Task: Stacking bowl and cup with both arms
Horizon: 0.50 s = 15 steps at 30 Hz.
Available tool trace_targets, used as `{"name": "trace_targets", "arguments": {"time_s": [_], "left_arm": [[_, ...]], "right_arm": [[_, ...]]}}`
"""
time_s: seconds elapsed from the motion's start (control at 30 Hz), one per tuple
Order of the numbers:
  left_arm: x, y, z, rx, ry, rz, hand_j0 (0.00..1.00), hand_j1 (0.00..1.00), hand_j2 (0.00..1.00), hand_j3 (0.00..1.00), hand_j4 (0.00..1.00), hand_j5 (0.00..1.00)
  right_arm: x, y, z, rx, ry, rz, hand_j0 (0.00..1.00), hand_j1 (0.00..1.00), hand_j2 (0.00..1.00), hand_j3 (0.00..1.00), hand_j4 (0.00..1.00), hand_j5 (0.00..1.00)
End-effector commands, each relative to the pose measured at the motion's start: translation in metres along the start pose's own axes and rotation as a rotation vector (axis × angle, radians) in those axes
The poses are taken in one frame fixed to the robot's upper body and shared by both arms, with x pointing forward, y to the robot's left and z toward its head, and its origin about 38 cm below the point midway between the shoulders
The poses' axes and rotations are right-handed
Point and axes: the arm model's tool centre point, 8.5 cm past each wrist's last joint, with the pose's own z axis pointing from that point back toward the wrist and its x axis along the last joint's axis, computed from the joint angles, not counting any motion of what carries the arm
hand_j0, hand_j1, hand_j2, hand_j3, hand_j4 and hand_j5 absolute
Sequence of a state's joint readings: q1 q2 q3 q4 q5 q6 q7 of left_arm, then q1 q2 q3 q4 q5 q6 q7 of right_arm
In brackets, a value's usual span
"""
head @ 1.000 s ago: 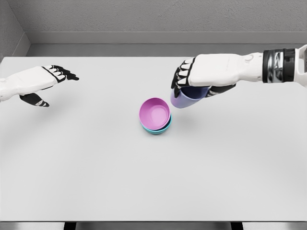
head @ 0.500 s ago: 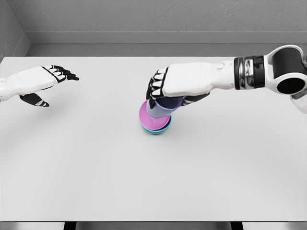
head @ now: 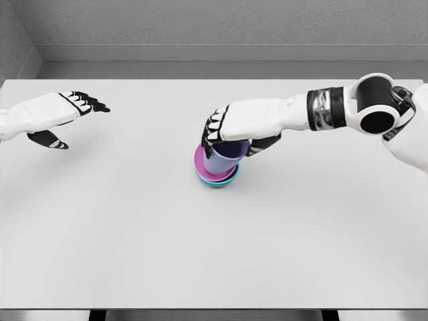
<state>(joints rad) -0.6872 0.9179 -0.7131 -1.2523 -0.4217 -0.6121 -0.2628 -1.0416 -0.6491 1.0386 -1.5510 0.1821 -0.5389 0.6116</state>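
Note:
A lavender cup (head: pixel 221 158) sits in a pink bowl (head: pixel 200 162), which is nested in a teal bowl (head: pixel 224 181) at the middle of the white table (head: pixel 214 254). My right hand (head: pixel 226 130) reaches in from the right and is curled over the cup's top, fingers wrapped around its rim. The cup's upper edge is hidden under the palm. My left hand (head: pixel 63 114) hovers at the far left of the table, fingers stretched out and holding nothing.
A grey wall (head: pixel 214 27) runs behind the table's far edge. The table's front edge lies at the bottom of the view.
My right hand carried the cup leftward and down from right of the bowls into the pink bowl. The left hand stayed still.

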Motion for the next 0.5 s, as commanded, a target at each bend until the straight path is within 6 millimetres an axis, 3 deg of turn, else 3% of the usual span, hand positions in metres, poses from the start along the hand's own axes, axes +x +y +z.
{"name": "trace_targets", "arguments": {"time_s": [0.0, 0.17, 0.33, 0.4, 0.47], "left_arm": [[-0.001, 0.001, 0.001, 0.005, 0.002, 0.005, 1.00, 1.00, 1.00, 1.00, 1.00, 1.00], [-0.001, 0.001, 0.001, 0.005, 0.002, 0.005, 1.00, 1.00, 1.00, 1.00, 1.00, 1.00], [0.000, 0.000, 0.000, 0.003, 0.000, 0.003, 1.00, 1.00, 1.00, 1.00, 1.00, 1.00], [0.000, 0.000, 0.000, 0.001, 0.001, 0.004, 1.00, 1.00, 1.00, 1.00, 1.00, 1.00], [0.000, 0.001, 0.000, 0.005, 0.000, 0.004, 1.00, 1.00, 1.00, 1.00, 1.00, 1.00]], "right_arm": [[-0.001, 0.003, -0.005, 0.004, -0.004, -0.016, 0.56, 0.56, 0.56, 0.56, 0.56, 0.56], [-0.013, 0.008, -0.003, 0.009, 0.026, -0.042, 0.56, 0.56, 0.56, 0.56, 0.56, 0.56], [-0.011, 0.008, -0.009, 0.011, 0.012, -0.043, 0.58, 0.58, 0.58, 0.58, 0.58, 0.58], [-0.015, 0.009, -0.009, 0.012, 0.044, -0.066, 1.00, 1.00, 1.00, 1.00, 1.00, 1.00], [-0.015, 0.009, -0.010, 0.013, 0.043, -0.066, 1.00, 1.00, 1.00, 1.00, 1.00, 1.00]]}}
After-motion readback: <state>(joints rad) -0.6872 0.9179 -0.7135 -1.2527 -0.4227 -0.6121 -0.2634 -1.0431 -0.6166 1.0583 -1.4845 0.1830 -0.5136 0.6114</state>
